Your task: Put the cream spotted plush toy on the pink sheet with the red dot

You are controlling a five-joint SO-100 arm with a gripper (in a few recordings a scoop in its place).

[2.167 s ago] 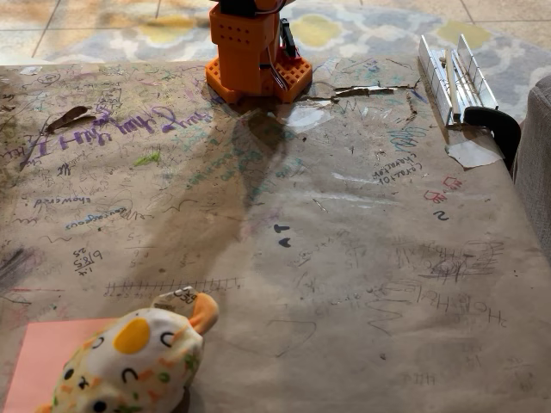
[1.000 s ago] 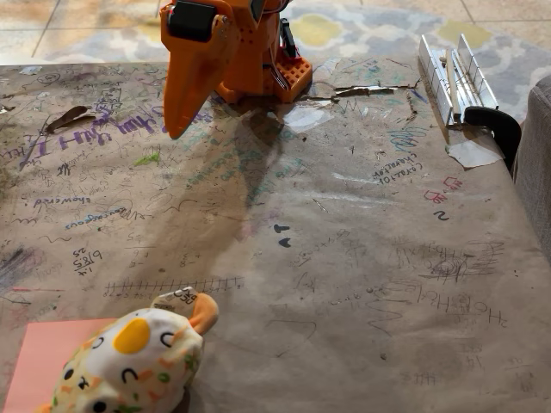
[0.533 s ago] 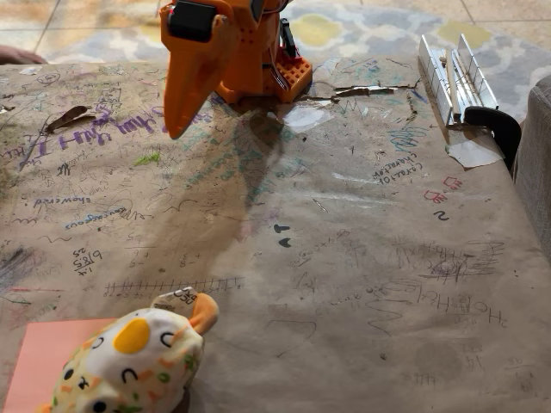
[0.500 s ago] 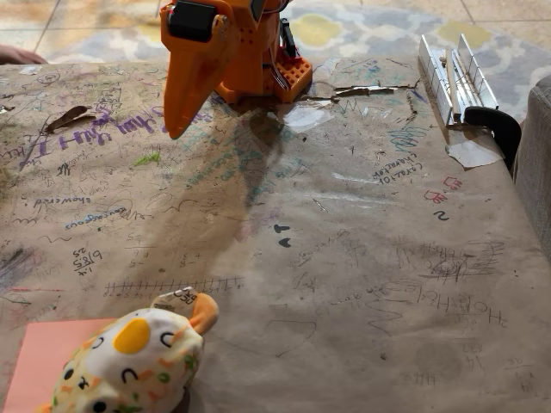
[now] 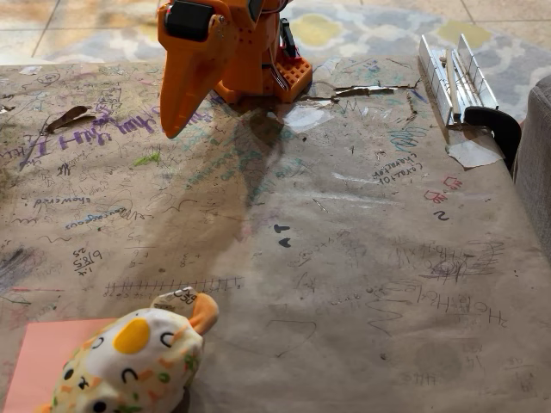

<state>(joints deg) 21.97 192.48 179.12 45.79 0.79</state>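
A table [image 5: 362,258] covered in brown kraft paper takes up most of the fixed view. The paper is scribbled all over with pen and marker: purple handwriting at upper left, a green squiggle below it, small black numbers and tally-like marks at lower left, a red doodle and a "2" at right. It is creased and torn near the far edge, where a strip of clear tape shines. Beyond the table lies a floor of pale tiles and a grey rug [image 5: 362,30] with yellow patches. A grey upholstered edge shows at the far right.

The orange arm [image 5: 254,56] stands at the far middle of the table on its square base. Its gripper [image 5: 172,125] points down and to the left, tip above the paper near the purple writing, holding nothing. The fingers look closed into one tapered point, though from this angle I cannot tell for sure. The arm's shadow runs down the paper toward the camera.

The plush [image 5: 129,361] sits at the near left corner, well apart from the gripper, face up with its yellow patch and one orange ear showing; a small tag lies at its top. It overlaps the right edge of the pink sheet [image 5: 39,366], which lies flat beneath and to its left.

A metal clamp rail [image 5: 452,77] with a black knob rests at the upper right edge.
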